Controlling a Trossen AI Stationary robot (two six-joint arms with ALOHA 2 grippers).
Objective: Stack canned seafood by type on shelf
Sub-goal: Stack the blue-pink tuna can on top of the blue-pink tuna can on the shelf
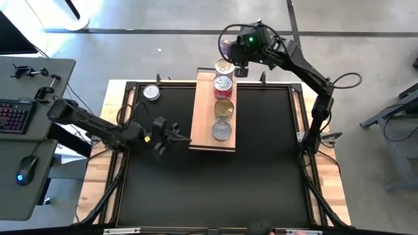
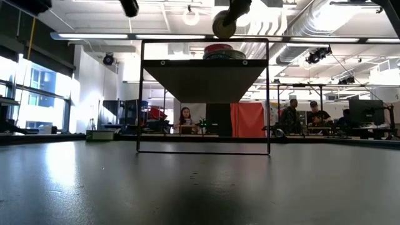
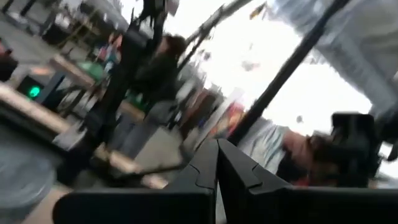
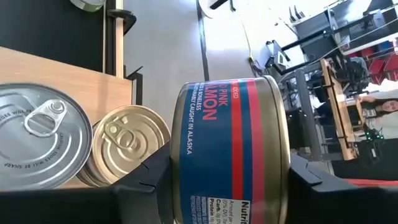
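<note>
Tins, high view: 4 in a row on the shelf (image 1: 204, 108), running front to back: silver-lid tin (image 1: 221, 130) nearest the front end, gold tin (image 1: 224, 109), red-sided tin (image 1: 223, 85) w/ silver lid, far tin (image 1: 225, 66) at the back end w/ a pale gold lid. 1 loose tin (image 1: 151, 93) w/ silver lid sits on the tabletop (image 1: 209, 176) at its back-left corner, well apart from the shelf. 1 more is in the right pincer (image 1: 230, 49), so 6 tins seen in all.

Right pincer is raised over the back end of the shelf, just beyond the far tin, clamped on the held tin (image 4: 231, 149). In the right wrist view that tin lies on its side between the two fingers; blue-and-red label reads "PINK SALMON". Beside it in that view: 2 tins on the board, one gold lid (image 4: 130, 146), one silver lid (image 4: 40, 146), touching or nearly so.

Low view: shelf shows as a raised board on a thin black frame (image 2: 203, 97), w/ tins on top; 1 tin hangs above it.

Left pincer (image 1: 171, 135) hovers over the tabletop just left of the shelf's front end; fingers pressed together, holding nothing, per left wrist view (image 3: 217, 177).
</note>
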